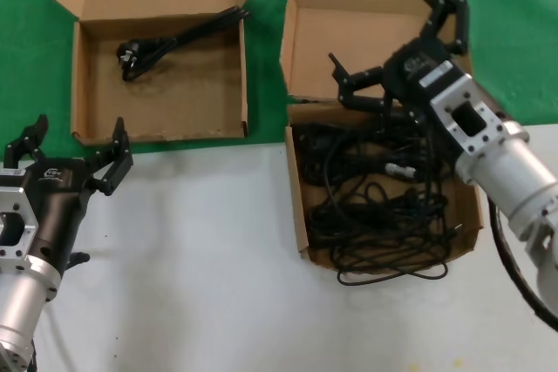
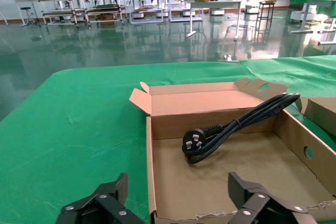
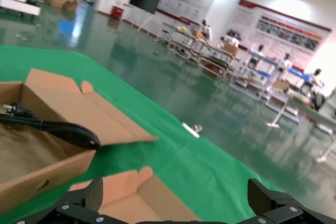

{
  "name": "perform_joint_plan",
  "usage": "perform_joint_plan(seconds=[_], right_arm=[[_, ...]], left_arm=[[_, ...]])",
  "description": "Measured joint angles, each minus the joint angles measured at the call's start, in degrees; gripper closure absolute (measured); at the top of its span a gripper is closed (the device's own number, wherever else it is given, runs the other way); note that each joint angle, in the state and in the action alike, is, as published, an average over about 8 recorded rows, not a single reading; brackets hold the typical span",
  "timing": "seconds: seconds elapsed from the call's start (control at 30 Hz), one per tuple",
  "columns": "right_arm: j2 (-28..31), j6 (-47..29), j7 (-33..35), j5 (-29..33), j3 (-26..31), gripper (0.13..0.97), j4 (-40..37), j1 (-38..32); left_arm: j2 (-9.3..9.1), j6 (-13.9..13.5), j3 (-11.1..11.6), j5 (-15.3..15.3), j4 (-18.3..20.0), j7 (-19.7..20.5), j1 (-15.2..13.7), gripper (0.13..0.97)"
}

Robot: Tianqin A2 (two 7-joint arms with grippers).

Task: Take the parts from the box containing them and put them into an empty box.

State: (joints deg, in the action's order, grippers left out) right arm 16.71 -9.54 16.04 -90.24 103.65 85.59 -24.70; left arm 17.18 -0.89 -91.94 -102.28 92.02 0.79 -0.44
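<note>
The squarish cardboard box (image 1: 299, 206) on the right holds a tangled pile of black power cables (image 1: 384, 206); one loop hangs over its front edge. My right gripper (image 1: 377, 25) is open and empty, hovering over the back of this box near its raised lid; in the right wrist view (image 3: 176, 203) the jaws stand wide apart over the lid (image 3: 131, 192). The wider rectangular box (image 1: 74, 84) at the back left holds one black cable (image 1: 174, 41), also seen in the left wrist view (image 2: 231, 127). My left gripper (image 1: 78, 132) is open and empty just before that box's front wall (image 2: 151, 171).
The squarish box straddles the line between the green cloth (image 1: 26, 58) at the back and the white table surface (image 1: 192, 259) in front. The two boxes stand side by side with a narrow gap. A corner of the squarish box (image 2: 320, 111) shows in the left wrist view.
</note>
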Motion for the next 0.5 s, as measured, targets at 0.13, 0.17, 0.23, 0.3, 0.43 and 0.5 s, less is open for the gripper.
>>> perform_joint_plan(seconds=[0.13,0.17,0.23,0.3,0.43,0.5], right_arm=[[0.0,0.9,-1.5,-1.2,-1.1,0.129,0.6,2.3],[0.1,1.1,-1.9,-1.5,-1.4,0.129,0.7,2.9],[0.1,1.6,-2.6,-2.1,-2.0,0.129,1.0,4.0],[0.1,2.0,-3.4,-2.7,-2.5,0.129,1.3,5.2],[0.1,2.9,-4.9,-3.9,-3.6,0.129,1.9,7.5],[0.2,3.4,-5.6,-4.5,-4.2,0.129,2.1,8.7]], left_arm=[[0.00,0.1,0.0,-0.1,0.0,-0.1,0.0,0.449],[0.00,0.1,0.0,-0.1,0.0,-0.1,0.1,0.422],[0.00,0.1,0.0,-0.1,-0.1,-0.1,0.1,0.402],[0.00,0.2,0.1,-0.2,-0.1,-0.2,0.1,0.361],[0.00,0.3,0.1,-0.3,-0.1,-0.2,0.1,0.280],[0.00,0.3,0.1,-0.3,-0.1,-0.3,0.2,0.260]])
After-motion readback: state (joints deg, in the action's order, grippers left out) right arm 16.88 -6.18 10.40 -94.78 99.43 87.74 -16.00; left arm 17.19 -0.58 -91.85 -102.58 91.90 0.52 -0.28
